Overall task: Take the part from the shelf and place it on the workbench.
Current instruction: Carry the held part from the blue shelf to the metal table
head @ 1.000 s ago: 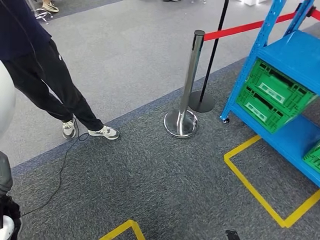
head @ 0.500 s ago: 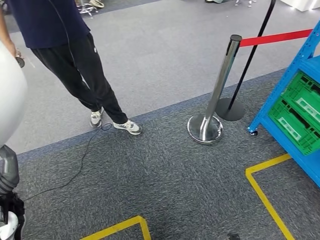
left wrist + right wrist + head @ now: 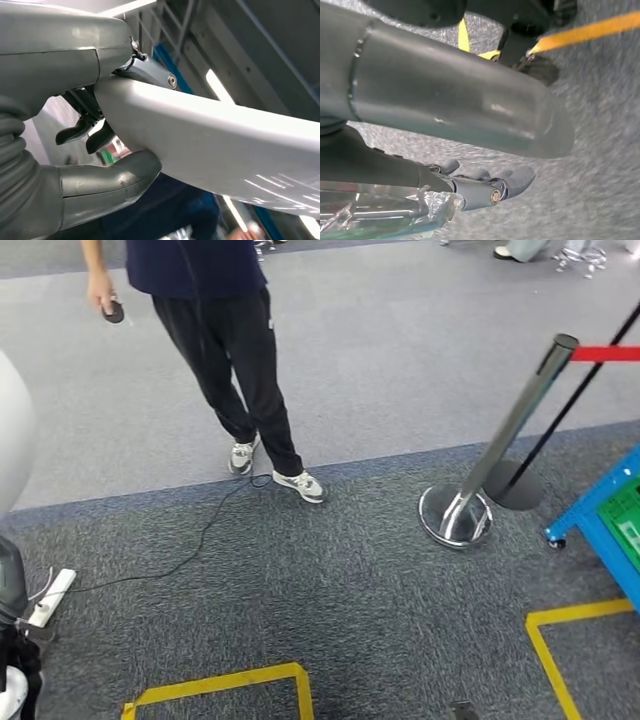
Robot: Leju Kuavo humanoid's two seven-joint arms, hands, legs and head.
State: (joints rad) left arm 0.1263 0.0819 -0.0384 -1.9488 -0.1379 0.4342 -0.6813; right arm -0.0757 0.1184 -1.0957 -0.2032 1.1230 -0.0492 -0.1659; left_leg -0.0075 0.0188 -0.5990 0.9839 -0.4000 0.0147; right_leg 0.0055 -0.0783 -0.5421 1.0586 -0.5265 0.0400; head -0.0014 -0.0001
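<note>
A person (image 3: pixel 219 330) stands far left holding a small dark object (image 3: pixel 113 312); a chrome stanchion (image 3: pixel 483 470) tilts at right.

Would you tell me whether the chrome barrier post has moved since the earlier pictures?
No. The chrome post stands beside the black round base just as before; the whole view shifted, so the camera turned.

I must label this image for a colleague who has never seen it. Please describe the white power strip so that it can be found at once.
Start from the person in dark clothes standing on the grey carpet. A thin black cable runs from near their shoes toward the picture's left edge. There lies the white power strip, a long flat bar on the darker carpet, the only white thing on the floor.
</note>
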